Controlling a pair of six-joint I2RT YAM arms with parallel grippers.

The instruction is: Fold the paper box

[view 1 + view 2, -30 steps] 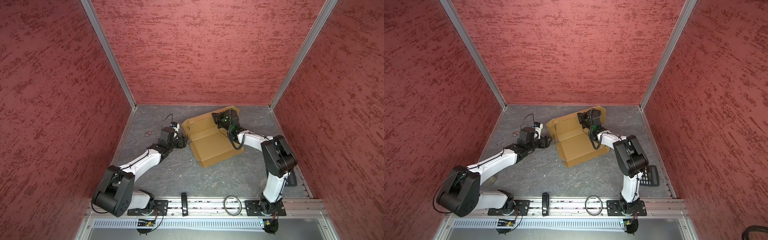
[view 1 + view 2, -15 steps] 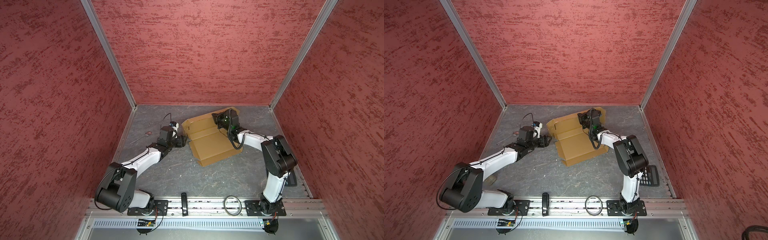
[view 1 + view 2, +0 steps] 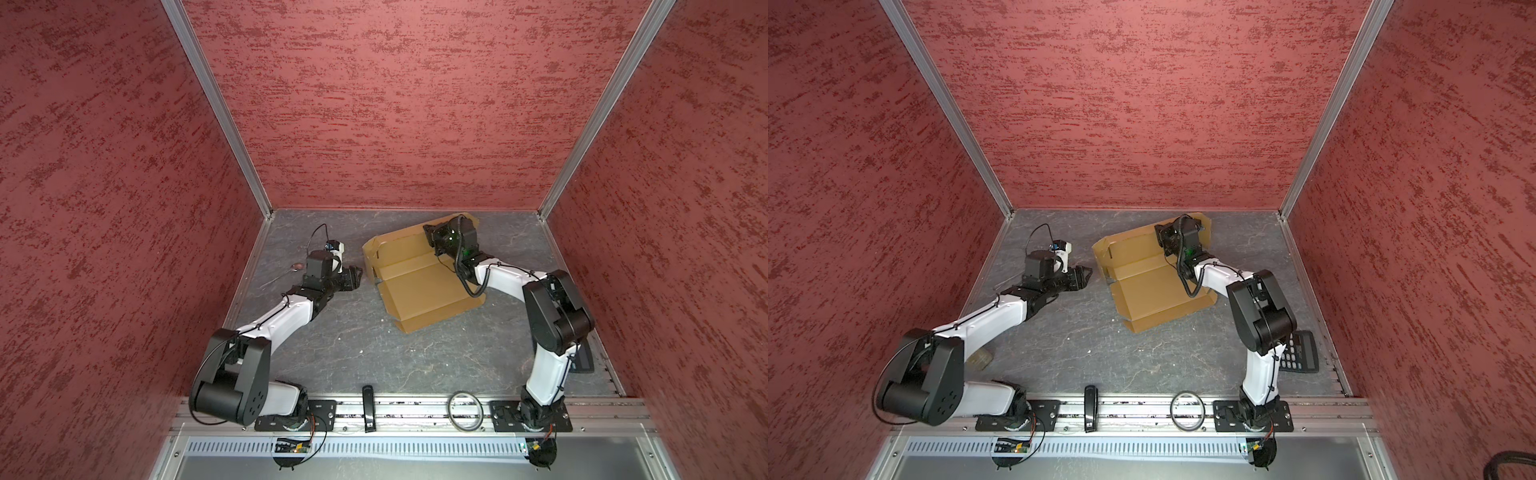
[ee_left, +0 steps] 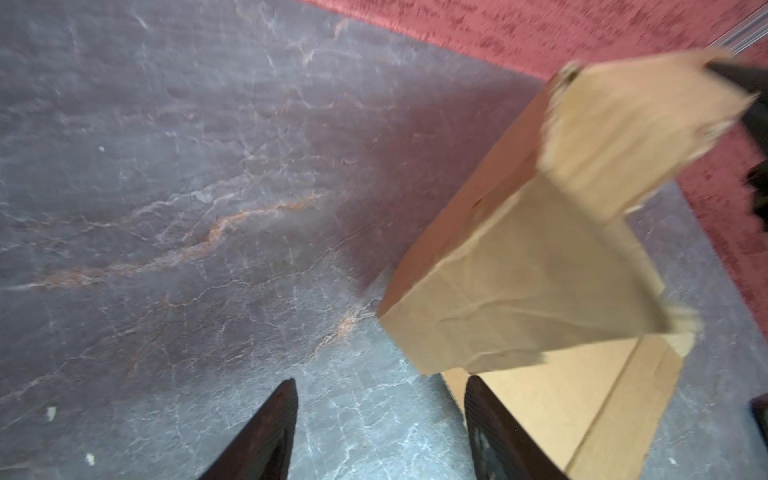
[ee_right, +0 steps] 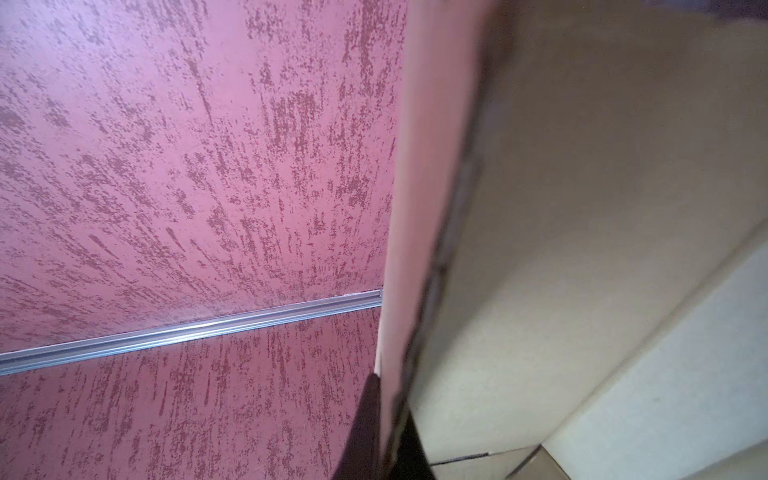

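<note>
You have one paper box in the cell. It sits on the far half of the grey worktop, right of the middle and near the back wall, and shows in both top views. It is only partly folded. Its base lies flat, one long panel stands up along the far edge, one short flap stands up at the left end, and the near flap lies flat on the worktop.

Two arms are at work, each with one pincer. Your right pincer is pressed together on the upright far panel. In the right wrist view one dark finger lies on each face of the cardboard, pinching its edge.

Your left pincer is spread and carries nothing. Its two fingers point at the left end of the box. In a top view it sits low over the worktop, just beside that left end. You cannot tell whether a fingertip touches the cardboard; the left wrist view is blurred there.

Five loose things lie apart from the box:
- One calculator lies at the right edge of the worktop, partly behind the right arm.
- One ring rests on the front rail.
- One black bar rests on the front rail, left of the ring.
- One pale roll lies under the left arm.
- One spoon lies on the worktop near the left wall.
</note>
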